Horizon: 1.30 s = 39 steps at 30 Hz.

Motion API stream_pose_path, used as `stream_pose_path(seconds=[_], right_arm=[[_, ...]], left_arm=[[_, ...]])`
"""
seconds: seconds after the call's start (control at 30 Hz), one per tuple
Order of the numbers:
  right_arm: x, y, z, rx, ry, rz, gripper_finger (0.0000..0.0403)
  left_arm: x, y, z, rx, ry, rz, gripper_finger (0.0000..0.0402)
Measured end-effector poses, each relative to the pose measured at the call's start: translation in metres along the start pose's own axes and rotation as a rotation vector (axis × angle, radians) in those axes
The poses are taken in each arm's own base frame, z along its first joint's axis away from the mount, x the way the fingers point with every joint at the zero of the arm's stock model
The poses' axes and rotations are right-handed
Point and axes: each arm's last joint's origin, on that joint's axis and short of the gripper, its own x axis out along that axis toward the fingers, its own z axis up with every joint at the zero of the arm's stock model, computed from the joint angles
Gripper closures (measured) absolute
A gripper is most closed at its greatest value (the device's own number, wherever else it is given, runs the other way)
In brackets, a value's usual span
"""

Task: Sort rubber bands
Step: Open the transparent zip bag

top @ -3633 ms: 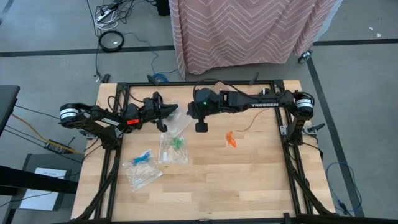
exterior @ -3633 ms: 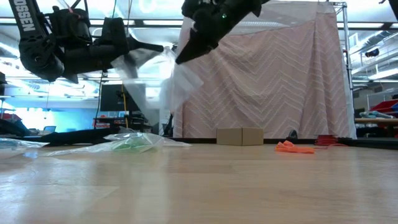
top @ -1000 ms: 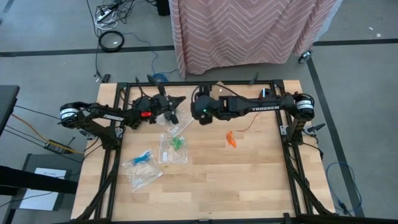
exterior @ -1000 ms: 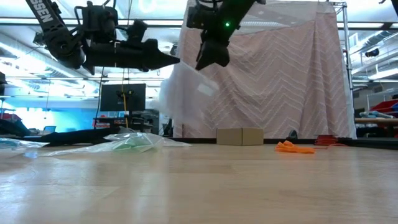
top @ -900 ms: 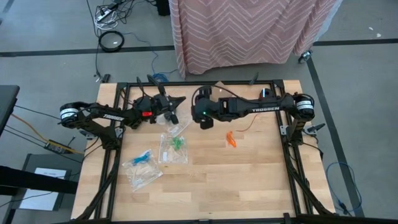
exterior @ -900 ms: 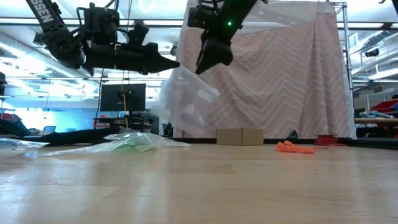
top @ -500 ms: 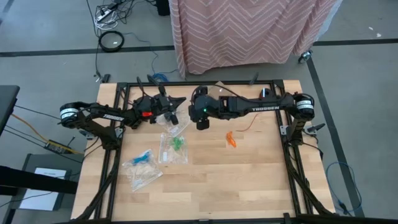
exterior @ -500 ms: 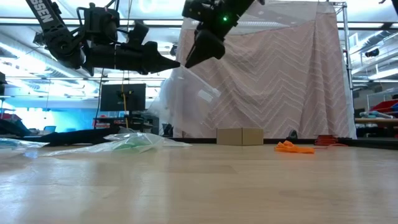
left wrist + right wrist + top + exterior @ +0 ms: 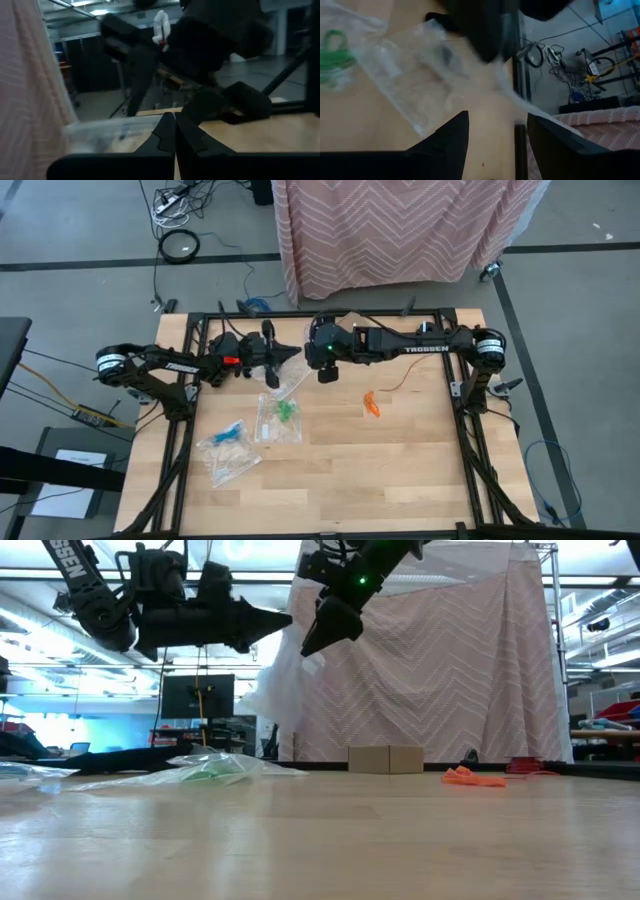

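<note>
A clear zip bag (image 9: 274,690) hangs in the air over the table's far middle, with my left gripper (image 9: 287,620) shut on its top. My right gripper (image 9: 497,135) stands open right beside that top edge, slanting down from the table's right. Orange rubber bands (image 9: 371,403) lie in a small heap on the wood at the right. Green bands sit inside a second flat bag (image 9: 280,416), and blue bands inside a third (image 9: 228,442), both lying on the table. My left gripper pinches the clear bag's upper edge (image 9: 150,131) between its two shut fingers, which come nearly level from the table's left. The bag hangs slack below the fingers, clear of the table. My right gripper is open at the bag's top; whether a finger touches the film (image 9: 520,100) cannot be told.
A dark metal frame (image 9: 190,380) runs round the tabletop. Two small cardboard boxes (image 9: 385,759) stand at the far edge, with a patterned pink cloth (image 9: 450,660) behind them. Bare wood (image 9: 380,470) covers the near half of the table.
My left gripper has rolled in place, keeping its hold. The hanging bag, which was spread out toward the right gripper, now hangs narrower under the left fingers. My right gripper has turned a little and opened beside the bag's top.
</note>
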Motion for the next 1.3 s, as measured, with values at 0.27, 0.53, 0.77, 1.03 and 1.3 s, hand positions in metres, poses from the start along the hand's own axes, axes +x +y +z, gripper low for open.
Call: stream_pose_path(seconds=[0.27,0.53,0.77,1.03,1.3], right_arm=[[-0.024,0.012,0.000,0.009,0.057,0.074,0.0224],[-0.048,0.036,0.032,-0.005,-0.196,0.153,0.0229],[-0.048,0.030,0.044,0.023,-0.299,0.068,0.0228],[-0.043,0.019,0.041,0.105,-0.304,0.057,0.0227],[-0.040,0.018,0.041,0.132,-0.329,0.078,0.0228]], left_arm=[[-0.044,0.023,-0.011,-0.054,-0.087,0.112,0.0400],[-0.059,0.017,-0.015,-0.075,-0.107,-0.051,0.0401],[-0.055,0.006,-0.011,-0.069,-0.149,-0.099,0.0401],[-0.050,-0.005,-0.010,-0.068,-0.161,-0.082,0.0401],[-0.047,-0.007,-0.008,-0.049,-0.170,0.002,0.0401]])
